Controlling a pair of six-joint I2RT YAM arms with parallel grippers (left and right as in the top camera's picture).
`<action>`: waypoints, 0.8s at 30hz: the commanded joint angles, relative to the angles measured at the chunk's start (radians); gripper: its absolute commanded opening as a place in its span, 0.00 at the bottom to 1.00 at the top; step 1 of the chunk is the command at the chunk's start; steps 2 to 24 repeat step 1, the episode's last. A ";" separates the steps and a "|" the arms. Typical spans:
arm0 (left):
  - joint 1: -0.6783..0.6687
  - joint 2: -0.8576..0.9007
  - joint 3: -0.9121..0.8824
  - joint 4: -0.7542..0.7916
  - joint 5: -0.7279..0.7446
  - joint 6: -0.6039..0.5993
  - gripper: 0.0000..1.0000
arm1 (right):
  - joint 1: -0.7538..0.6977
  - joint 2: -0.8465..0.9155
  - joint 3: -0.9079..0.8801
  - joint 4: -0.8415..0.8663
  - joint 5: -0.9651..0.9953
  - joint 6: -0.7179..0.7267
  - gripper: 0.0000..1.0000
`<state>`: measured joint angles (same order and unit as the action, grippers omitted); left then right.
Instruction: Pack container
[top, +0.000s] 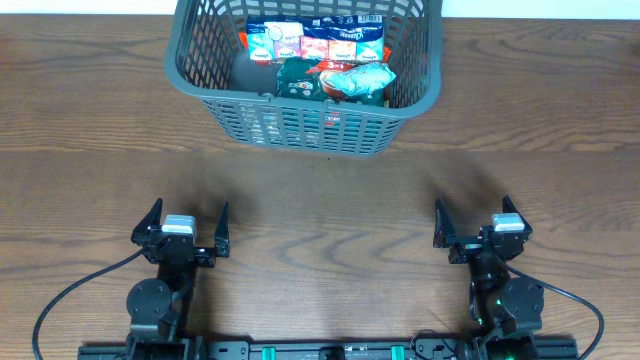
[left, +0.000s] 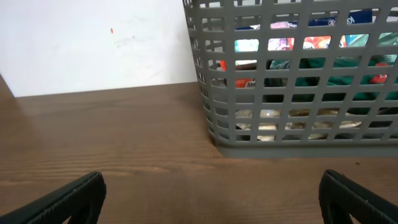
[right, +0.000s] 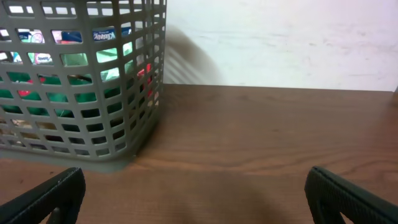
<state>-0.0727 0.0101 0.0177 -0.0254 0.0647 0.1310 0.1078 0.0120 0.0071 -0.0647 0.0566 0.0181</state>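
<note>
The dark grey lattice container (top: 190, 70) stands at the far middle of the table, with several colourful snack packs (top: 320, 45) and a green pack (top: 300, 78) inside. It shows in the left wrist view (left: 211, 112) and the right wrist view (right: 149, 106), packs visible through the slots. My left gripper (top: 188, 222) is open and empty near the front left, well short of the container. My right gripper (top: 472, 215) is open and empty near the front right. In both wrist views only bare wood lies between the fingers (left: 211, 199) (right: 193, 199).
The wooden table (top: 320, 190) runs between the grippers and the container. A white wall (left: 93, 43) stands behind the table's far edge. Black cables (top: 60, 300) trail from the arm bases at the front.
</note>
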 joint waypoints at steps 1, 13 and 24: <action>0.004 -0.006 -0.014 -0.038 0.026 -0.001 0.99 | -0.009 -0.005 -0.002 -0.005 0.010 0.015 0.99; 0.004 -0.006 -0.014 -0.038 0.026 -0.001 0.99 | -0.009 -0.005 -0.002 -0.005 0.010 0.015 0.99; 0.004 -0.006 -0.014 -0.038 0.026 -0.001 0.99 | -0.009 -0.005 -0.002 -0.005 0.010 0.015 0.99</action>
